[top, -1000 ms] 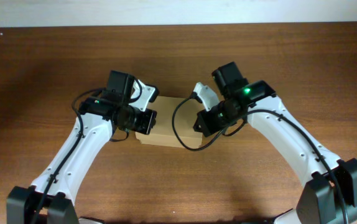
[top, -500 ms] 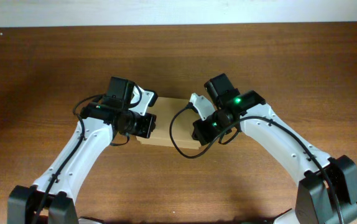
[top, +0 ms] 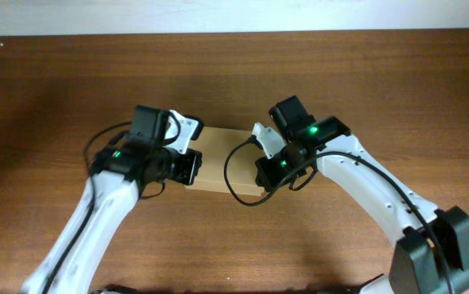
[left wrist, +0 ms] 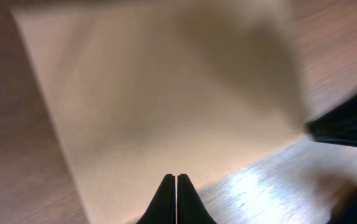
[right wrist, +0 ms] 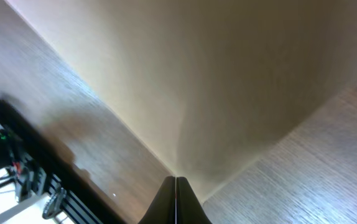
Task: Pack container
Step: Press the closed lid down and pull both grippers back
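The container (top: pixel 225 159) is a tan cardboard box lying closed on the wooden table between my two arms. In the left wrist view its flat top (left wrist: pixel 166 93) fills most of the frame. My left gripper (left wrist: pixel 176 180) is shut and empty, its tips over the box's near edge. In the right wrist view the box (right wrist: pixel 228 74) fills the upper frame. My right gripper (right wrist: pixel 176 182) is shut and empty, its tips at the box's near corner. In the overhead view the left gripper (top: pixel 195 160) is at the box's left end and the right gripper (top: pixel 261 163) at its right end.
The brown wooden table (top: pixel 365 73) runs out on all sides of the box. A pale wall strip (top: pixel 234 16) borders its far edge. A black cable (top: pixel 234 175) loops from the right wrist over the box's right part.
The left arm has risen slightly over the box's left end. The right arm moved slightly left and down onto the box's right end. The box has hardly moved.
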